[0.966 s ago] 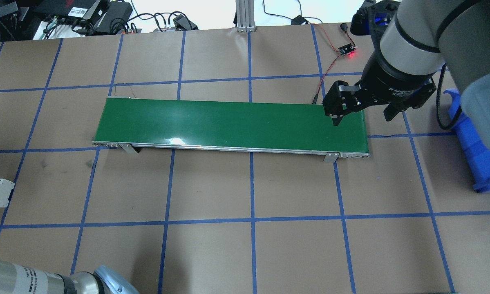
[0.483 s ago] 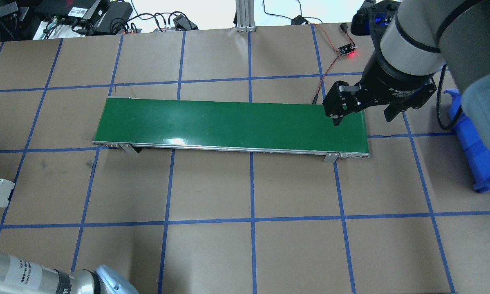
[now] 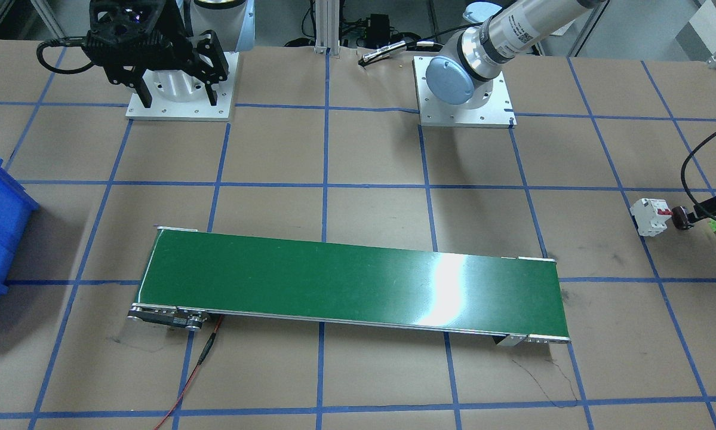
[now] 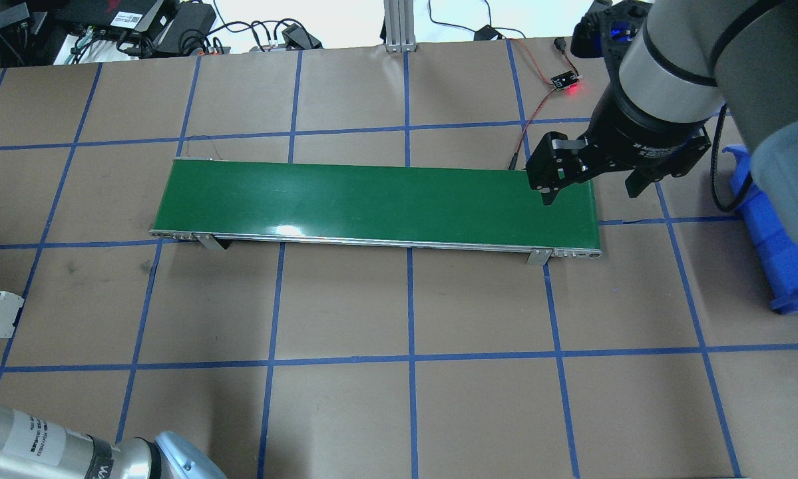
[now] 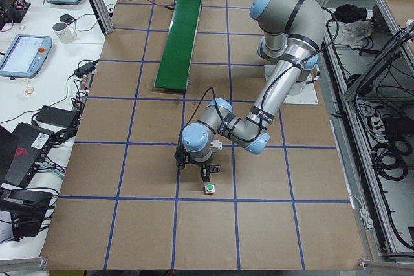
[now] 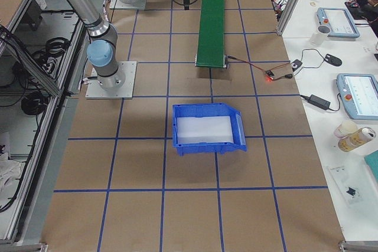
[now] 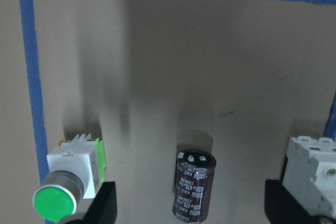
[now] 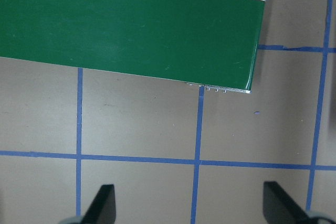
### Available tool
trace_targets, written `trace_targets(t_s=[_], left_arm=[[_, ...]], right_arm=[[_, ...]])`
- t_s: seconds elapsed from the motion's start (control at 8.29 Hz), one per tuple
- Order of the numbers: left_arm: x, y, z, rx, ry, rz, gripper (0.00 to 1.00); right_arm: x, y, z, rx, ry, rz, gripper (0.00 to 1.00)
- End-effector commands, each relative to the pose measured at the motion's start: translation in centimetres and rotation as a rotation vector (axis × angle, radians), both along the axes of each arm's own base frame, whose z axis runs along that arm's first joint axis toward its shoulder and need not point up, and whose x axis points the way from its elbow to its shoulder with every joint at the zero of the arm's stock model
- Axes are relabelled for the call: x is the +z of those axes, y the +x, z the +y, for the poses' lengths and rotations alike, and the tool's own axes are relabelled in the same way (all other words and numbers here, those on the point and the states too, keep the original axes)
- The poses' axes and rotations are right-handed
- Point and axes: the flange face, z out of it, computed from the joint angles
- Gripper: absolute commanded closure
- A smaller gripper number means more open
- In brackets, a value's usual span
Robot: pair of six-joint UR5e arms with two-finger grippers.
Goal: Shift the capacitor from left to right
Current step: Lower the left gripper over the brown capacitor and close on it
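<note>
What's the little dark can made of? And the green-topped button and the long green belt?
The small dark cylindrical capacitor looks wrapped in glossy printed plastic, probably over metal. The green-capped push button seems hard plastic: white ribbed body, shiny cap. The long green conveyor belt looks like smooth rubbery sheet; it mirrors the lights.

We make out pale print on the capacitor [image 7: 194, 190], too blurred to read. White lettering on the right gripper [image 4: 589, 196] housing seems to begin "2F"; the rest is unclear. The sticker [image 4: 36, 436] on the left arm [image 4: 106, 459] is illegible.
</note>
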Motion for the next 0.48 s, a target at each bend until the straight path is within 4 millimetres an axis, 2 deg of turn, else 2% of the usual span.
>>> trace_targets(t_s=[0.0,0.36], left_arm=[[-0.5,0.0,0.0,-0.095,0.005,0.019,0.0],[-2.7,0.1,0.2,-0.103,0.014,0.029,0.0]], right_arm=[[0.0,0.1,0.1,0.001,0.0,-0.002,0.0],[0.0,0.0,0.0,0.0,0.0,-0.002,0.0]])
